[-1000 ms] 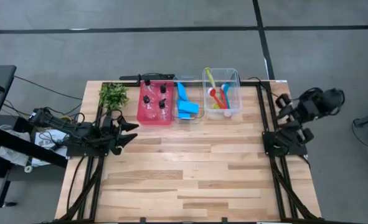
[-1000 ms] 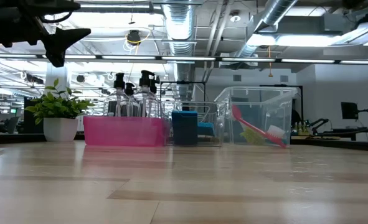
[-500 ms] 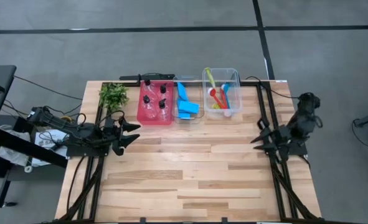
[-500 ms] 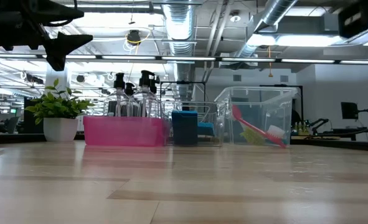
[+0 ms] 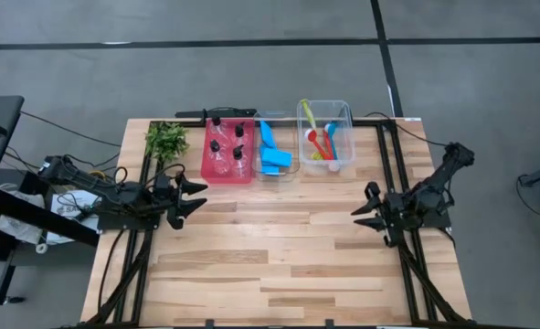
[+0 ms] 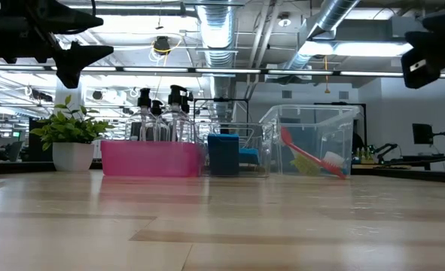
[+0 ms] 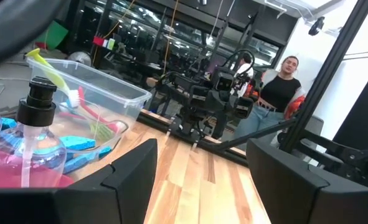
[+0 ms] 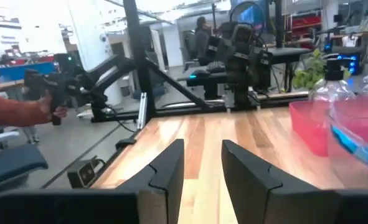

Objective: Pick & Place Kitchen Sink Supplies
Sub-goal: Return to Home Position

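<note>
Fingers spread and empty on both: left gripper centre-left, right gripper centre-right.
Hold the left arm still and reach the right arm out slowly, keeping well above the pale wooden worktop.

Wooden table with bins, plant

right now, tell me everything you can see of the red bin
The red bin is a translucent pink-red plastic tub, rectangular, open-topped, sitting flat on the wooden table near its far edge. Four clear bottles with black caps stand upright inside. The plant is on its left, the clear bin of blue sponges close on its right.
</note>
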Robot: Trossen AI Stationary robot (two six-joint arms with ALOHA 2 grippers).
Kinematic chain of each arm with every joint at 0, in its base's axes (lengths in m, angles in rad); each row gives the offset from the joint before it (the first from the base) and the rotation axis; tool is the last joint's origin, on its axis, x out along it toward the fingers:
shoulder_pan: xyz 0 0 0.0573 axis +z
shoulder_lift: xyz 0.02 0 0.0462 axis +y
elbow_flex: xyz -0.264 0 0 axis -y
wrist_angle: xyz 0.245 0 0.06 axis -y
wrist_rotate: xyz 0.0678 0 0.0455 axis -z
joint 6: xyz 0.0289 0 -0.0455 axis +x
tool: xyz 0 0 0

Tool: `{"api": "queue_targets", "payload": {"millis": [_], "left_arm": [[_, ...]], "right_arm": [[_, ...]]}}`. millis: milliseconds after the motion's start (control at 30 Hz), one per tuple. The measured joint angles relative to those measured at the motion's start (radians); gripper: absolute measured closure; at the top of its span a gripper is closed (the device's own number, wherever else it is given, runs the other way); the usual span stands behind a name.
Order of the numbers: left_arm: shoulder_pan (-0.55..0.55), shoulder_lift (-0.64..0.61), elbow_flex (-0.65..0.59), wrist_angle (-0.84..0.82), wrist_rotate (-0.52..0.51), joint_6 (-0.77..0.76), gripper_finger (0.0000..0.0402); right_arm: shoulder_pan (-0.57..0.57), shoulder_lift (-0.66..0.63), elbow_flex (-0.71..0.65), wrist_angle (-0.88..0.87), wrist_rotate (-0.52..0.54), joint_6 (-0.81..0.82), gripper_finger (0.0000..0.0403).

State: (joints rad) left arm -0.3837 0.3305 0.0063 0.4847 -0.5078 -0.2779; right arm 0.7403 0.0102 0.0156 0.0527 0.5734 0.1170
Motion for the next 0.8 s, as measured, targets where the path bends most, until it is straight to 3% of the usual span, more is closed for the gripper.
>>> {"api": "queue_targets", "payload": {"millis": [267,467,800], "left_arm": [[0.000,0.000,0.000,0.003,0.000,-0.006,0.0153],[0.000,0.000,0.000,0.003,0.000,-0.015,0.0153],[0.000,0.000,0.000,0.004,0.000,-0.015,0.0153]], "right_arm": [[-0.031,-0.004,-0.003,0.008,0.000,-0.015,0.0301],[-0.014,-0.004,-0.003,0.008,-0.015,0.156,0.0301],[-0.015,-0.004,-0.003,0.008,-0.015,0.173,0.0301]]}}
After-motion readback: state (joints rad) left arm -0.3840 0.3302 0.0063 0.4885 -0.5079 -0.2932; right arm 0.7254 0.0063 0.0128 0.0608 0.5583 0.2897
